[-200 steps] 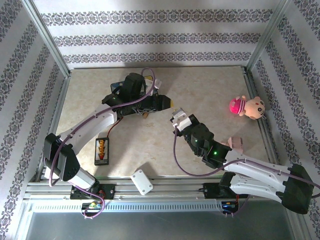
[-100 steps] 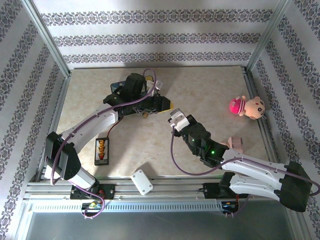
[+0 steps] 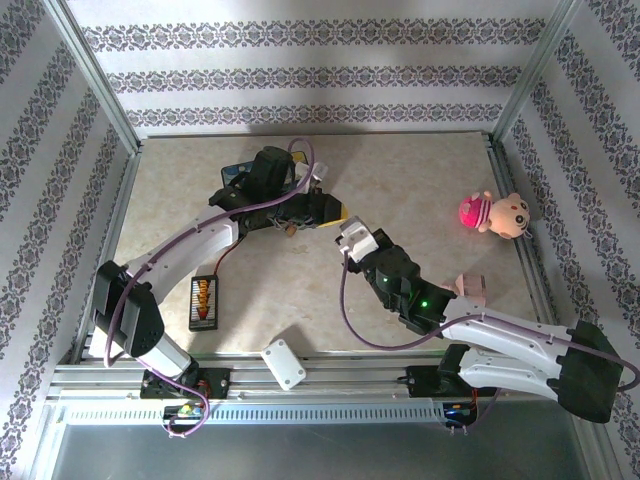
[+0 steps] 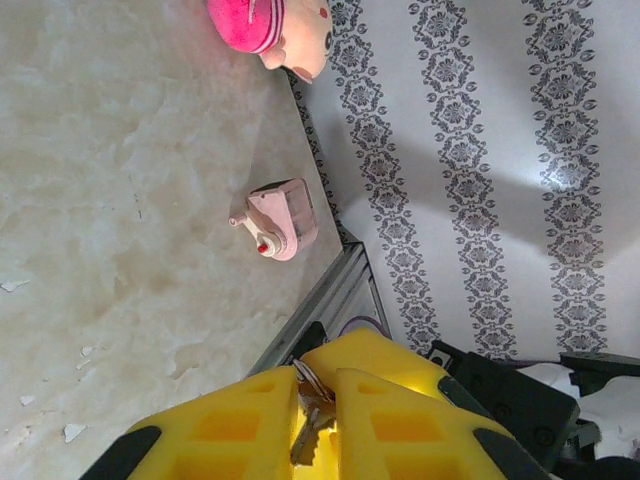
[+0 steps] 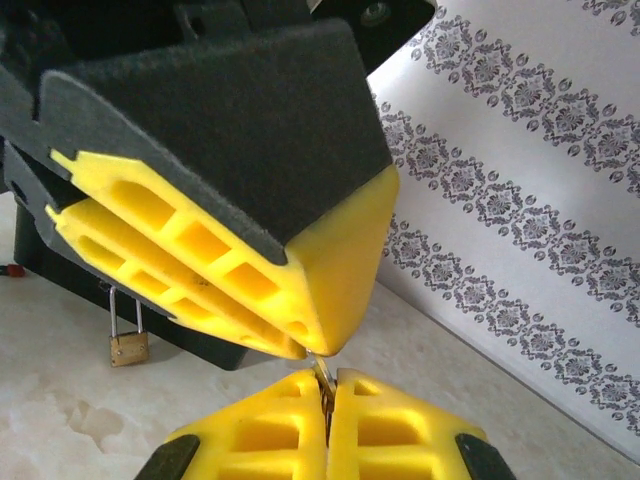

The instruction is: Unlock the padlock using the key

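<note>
Top view: the left end effector and the right end effector meet tip to tip above the middle of the table, a little toward its far side. A brass speck just to their near left looks like the padlock, though it is too small here to be sure.

Left wrist view: the left end effector is pinched narrow, with the key and its ring caught between the yellow fingers. A yellow finger of the right end effector sits just behind it.

Right wrist view: the right end effector is closed tight on a thin metal sliver, the key. The left end effector nips the same piece from above. The padlock is off to the left, apart from the key, with both shackle legs seated in the body, so it looks locked.

By my reading, the key is picked up and shared between both arms. Lining it up with the keyhole, inserting it, turning it and freeing the shackle all remain.
</note>
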{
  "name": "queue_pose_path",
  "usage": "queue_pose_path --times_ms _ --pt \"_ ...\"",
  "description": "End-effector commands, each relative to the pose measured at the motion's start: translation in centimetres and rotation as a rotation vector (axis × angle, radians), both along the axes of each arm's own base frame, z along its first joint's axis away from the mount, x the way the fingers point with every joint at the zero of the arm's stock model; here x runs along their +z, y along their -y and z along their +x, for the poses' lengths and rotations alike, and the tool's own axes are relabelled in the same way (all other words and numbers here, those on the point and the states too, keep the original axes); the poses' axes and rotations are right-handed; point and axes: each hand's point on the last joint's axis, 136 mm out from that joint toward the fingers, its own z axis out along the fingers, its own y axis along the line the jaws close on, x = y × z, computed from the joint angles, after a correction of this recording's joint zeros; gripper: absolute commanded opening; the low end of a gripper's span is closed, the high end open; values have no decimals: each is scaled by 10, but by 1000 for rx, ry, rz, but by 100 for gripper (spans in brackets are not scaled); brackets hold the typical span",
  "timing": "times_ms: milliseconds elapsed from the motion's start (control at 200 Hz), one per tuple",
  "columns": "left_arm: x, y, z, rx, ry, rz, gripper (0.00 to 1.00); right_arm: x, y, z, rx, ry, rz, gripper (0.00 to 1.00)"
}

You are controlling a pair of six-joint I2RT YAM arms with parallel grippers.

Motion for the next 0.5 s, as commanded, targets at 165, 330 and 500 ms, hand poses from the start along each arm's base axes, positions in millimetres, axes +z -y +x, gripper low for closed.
queue_pose_path --times_ms 165,330,500 --pt "22 1 6 -9 40 -60 0 23 0 8 -27 50 18 0" --pt "29 -3 11 -3 68 -111 0 17 0 9 -24 18 25 20" --pt "32 -25 20 36 212 -72 0 9 3 3 67 -133 145 47"
